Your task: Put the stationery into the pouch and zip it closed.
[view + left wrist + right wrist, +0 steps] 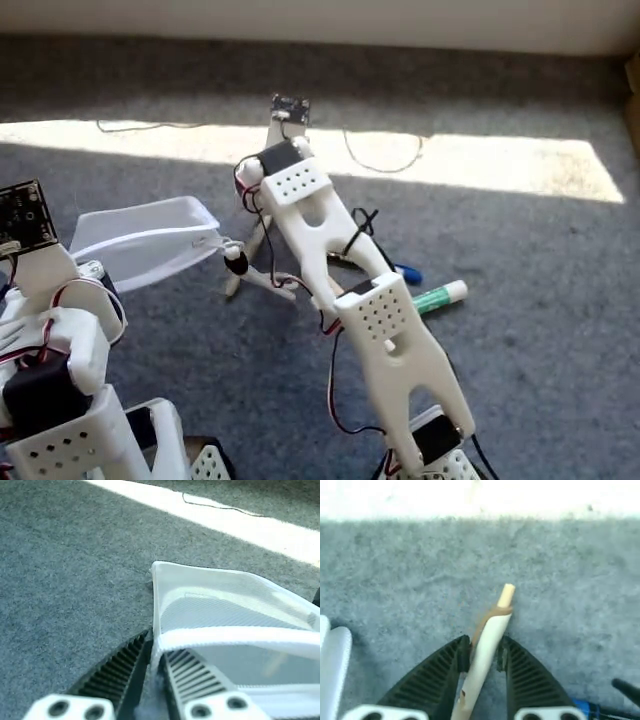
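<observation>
Grey carpet (560,320) — sunlit band (500,165) across it — lies beneath the white pouch (150,240).

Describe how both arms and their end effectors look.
The left arm and right arm are white plastic with perforated panels, black motors at the joints, and thin black and red cables. The left end effector and right end effector have black ribbed fingers on white bases.

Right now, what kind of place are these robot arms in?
Probably an indoor room. There is fuzzy grey carpet under everything, a pale wall runs along its far edge, and a bright strip of sunlight, likely from a window, crosses it.
</observation>
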